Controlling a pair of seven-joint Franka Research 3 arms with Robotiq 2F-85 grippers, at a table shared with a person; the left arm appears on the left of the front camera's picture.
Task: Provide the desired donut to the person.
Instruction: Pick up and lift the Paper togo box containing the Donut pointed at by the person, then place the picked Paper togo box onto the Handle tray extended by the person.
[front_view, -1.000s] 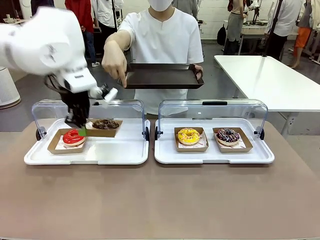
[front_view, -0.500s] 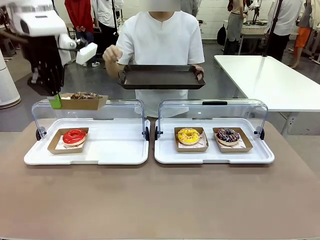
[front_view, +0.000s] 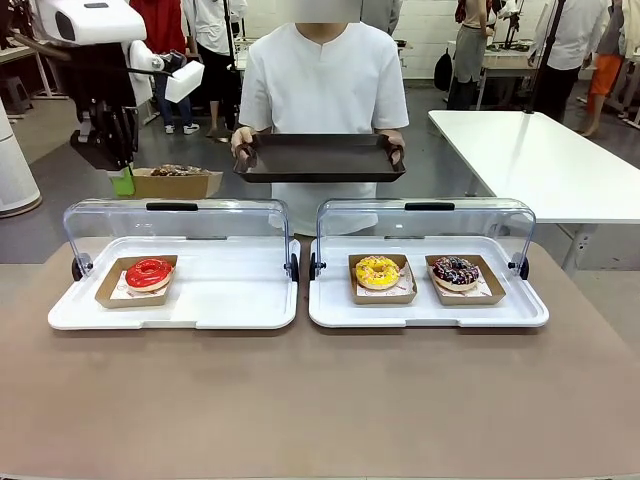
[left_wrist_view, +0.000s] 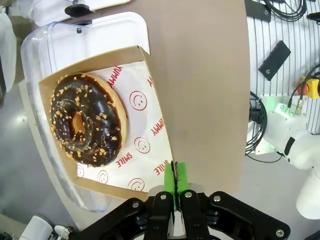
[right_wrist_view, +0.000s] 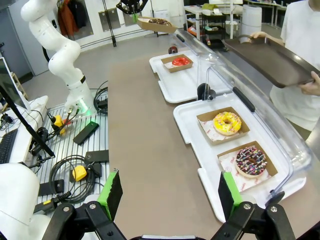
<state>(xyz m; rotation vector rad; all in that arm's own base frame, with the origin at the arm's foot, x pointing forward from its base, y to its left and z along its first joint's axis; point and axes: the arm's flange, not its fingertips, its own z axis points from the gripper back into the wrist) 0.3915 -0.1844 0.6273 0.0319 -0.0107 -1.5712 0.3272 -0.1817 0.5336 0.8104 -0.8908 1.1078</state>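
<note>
The front camera sat at the robot's edge of the brown table (front_view: 320, 400), at mid-range, facing the person (front_view: 325, 80) across it. The left wrist camera hung close over the chocolate donut (left_wrist_view: 85, 120), looking straight down past the left gripper (left_wrist_view: 175, 172), which was clamped on the cardboard tray (left_wrist_view: 145, 65). The right wrist camera looked from above the table's right end along its length, between the spread fingers of the right gripper (right_wrist_view: 170, 192). With the front view it shared the red donut (front_view: 149, 271), yellow donut (front_view: 377, 270) and dark tray (front_view: 320, 157).

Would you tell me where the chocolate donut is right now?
In the front view, the chocolate donut sits in its cardboard tray at upper left, pinched by the left gripper above the left case's lid, beside the dark tray the person holds.
</note>
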